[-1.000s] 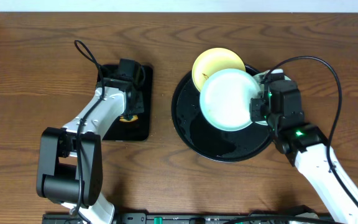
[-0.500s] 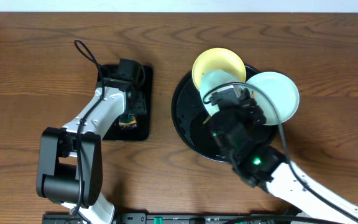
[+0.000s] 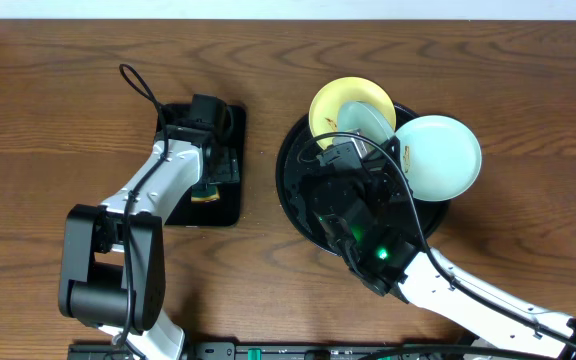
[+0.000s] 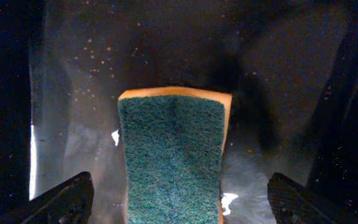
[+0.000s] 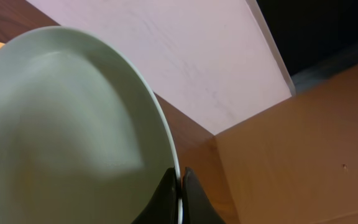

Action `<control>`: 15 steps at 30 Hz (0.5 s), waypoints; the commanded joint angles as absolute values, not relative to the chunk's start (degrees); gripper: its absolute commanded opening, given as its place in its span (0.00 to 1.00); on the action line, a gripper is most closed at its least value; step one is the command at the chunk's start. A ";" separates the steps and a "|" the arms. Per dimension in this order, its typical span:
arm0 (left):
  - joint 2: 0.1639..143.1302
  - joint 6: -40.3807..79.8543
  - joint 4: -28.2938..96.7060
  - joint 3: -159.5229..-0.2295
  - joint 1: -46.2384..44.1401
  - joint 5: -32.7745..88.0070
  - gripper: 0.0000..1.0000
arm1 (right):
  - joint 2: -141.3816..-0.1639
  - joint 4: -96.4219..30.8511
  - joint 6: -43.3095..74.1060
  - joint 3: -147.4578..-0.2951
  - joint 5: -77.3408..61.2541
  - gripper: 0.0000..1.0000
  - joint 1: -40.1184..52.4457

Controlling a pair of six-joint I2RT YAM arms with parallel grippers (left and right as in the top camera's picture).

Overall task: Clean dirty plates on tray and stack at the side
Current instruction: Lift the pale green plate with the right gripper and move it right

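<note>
Pinching the rim of a tilted pale mint round plate (image 5: 73,137), my right claw (image 5: 180,190) hangs over the glossy round black tray (image 3: 290,175), centre frame; wooden table (image 3: 538,110) stretches to its right. Left claw (image 4: 179,202) gapes wide over the green sponge (image 4: 173,162), not touching it.

The left arm (image 3: 158,195) is seen reaching up from its base at the near edge, with the wrist bent downward; the left gripper (image 4: 179,202) is held with its jaws spread wide, nothing being gripped between them; the right arm (image 3: 438,285) is stretched in from the lower right, a green light lit on it; the right gripper (image 5: 180,186) is pinched tight on the rim of a pale plate (image 5: 67,137), which is held tilted.
</note>
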State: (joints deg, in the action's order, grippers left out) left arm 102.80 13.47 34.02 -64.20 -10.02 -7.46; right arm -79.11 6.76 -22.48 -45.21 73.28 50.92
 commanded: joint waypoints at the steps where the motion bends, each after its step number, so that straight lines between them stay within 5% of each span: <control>1: 103.09 13.39 34.00 -63.92 -9.93 -8.01 0.89 | -79.02 7.14 -22.70 -46.06 71.07 0.01 50.39; 9: 103.09 13.39 34.00 -63.92 -9.93 -8.01 0.90 | -74.13 8.93 -15.62 -46.28 50.41 0.01 35.03; 15: 103.09 13.39 34.00 -63.92 -9.93 -8.01 0.90 | -65.82 -0.78 7.51 -49.84 11.07 0.01 5.13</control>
State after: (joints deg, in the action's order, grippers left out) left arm 102.80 13.50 34.00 -64.20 -10.02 -7.49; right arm -68.38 -0.10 -6.74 -47.20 35.48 17.72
